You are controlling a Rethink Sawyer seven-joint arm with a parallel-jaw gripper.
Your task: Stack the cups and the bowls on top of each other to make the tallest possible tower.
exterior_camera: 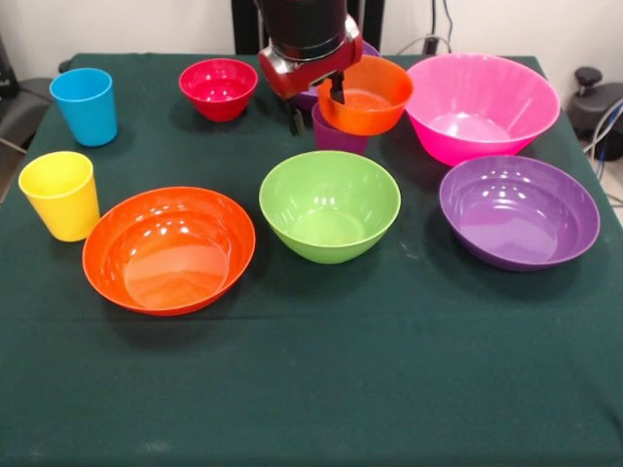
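Note:
My gripper (316, 109) hangs at the back centre, open, its fingers astride the left rim of the small orange bowl (375, 97). One finger is inside the bowl and the other is outside it to the left. That bowl sits tilted on top of the purple cup (338, 136). A purple bowl (308, 98) is mostly hidden behind them. The small red bowl (218, 88) and the blue cup (85, 105) stand at the back left, and the yellow cup (61, 195) at the left. The wide orange bowl (168, 250), the green bowl (329, 205), a second purple bowl (518, 211) and the pink bowl (481, 105) stand apart.
A dark green cloth (321, 389) covers the table, with a wide bare stretch along the near side. A black chair (19, 107) stands off the left edge. Cables and a black object (596, 102) lie off the right edge.

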